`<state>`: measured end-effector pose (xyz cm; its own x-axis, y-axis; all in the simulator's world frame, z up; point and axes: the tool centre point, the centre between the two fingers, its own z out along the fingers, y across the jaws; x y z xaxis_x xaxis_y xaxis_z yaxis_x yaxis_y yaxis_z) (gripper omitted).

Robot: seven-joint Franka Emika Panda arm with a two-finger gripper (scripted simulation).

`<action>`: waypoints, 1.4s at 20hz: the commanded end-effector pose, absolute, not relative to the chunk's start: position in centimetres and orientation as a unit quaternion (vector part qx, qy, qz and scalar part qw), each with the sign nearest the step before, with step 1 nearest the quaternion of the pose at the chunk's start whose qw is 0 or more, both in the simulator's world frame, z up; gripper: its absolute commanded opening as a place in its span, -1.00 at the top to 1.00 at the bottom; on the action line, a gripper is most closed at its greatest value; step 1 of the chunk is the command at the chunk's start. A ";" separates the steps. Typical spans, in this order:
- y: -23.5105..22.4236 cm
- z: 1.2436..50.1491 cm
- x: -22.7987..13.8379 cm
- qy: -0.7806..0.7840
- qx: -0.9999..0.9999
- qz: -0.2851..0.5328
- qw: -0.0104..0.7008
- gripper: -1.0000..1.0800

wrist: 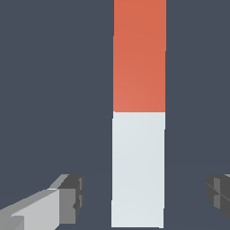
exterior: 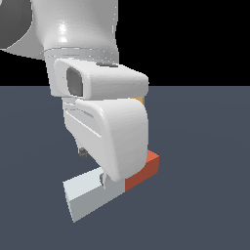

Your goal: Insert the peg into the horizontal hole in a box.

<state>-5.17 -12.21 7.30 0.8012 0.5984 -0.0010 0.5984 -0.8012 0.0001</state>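
Hovering spread over the peg [wrist: 138,134], your claw [wrist: 143,197] has one dark finger pad [wrist: 72,197] on either side of the pale section, both clear of the bar and neither touching, as the wrist view shows; nothing is pinched yet. In the exterior view the claw [exterior: 93,168] is mostly hidden behind the arm's white housing, so go by the wrist view for the gap. The peg [exterior: 93,190] lies flat on the dark surface [exterior: 205,195], pale end nearer the camera, red-orange end [exterior: 141,171] farther away and toward the exterior view's right. Judgement: the bar looks rigid and square-sectioned, with flat parallel sides that should seat squarely against the pads; it probably will not flex, but its length means a hold far from the middle could let it tip or twist. Your pads now straddle the pale part short of the colour boundary; that leaves a long stretch ahead for entering the hole. Only a sliver of tan [exterior: 141,100] shows past the arm's housing, likely the box, so you cannot tell where the hole is or how it faces. The surface around the peg shows open room on all visible sides; no edge of it is in view.
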 end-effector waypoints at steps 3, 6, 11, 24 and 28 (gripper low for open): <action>-12.3 7.2 -5.3 0.308 0.951 0.000 0.000 -0.92; -12.3 7.2 -5.3 0.310 0.951 0.000 0.000 -0.92; -12.3 6.4 -5.3 0.310 0.951 0.000 0.000 -0.92; -12.2 2.2 -5.3 0.310 0.951 0.000 0.000 -0.92; -12.2 2.2 -5.3 0.310 0.951 0.000 0.000 1.00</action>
